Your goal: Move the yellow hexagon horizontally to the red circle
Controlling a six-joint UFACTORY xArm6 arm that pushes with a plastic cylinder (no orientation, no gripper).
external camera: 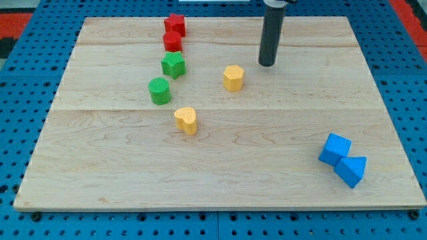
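The yellow hexagon (233,77) sits on the wooden board (220,173), a little above the middle. The red circle (172,41) stands up and to its left, near the view's top. My tip (267,64) rests on the board just up and to the right of the yellow hexagon, with a small gap between them. The dark rod rises straight up out of the view's top.
A red star (175,25) touches the red circle from above. A green star (173,65) and a green circle (159,91) lie below it. A yellow heart (186,120) lies lower. A blue cube (334,149) and a blue triangle (351,170) sit at bottom right.
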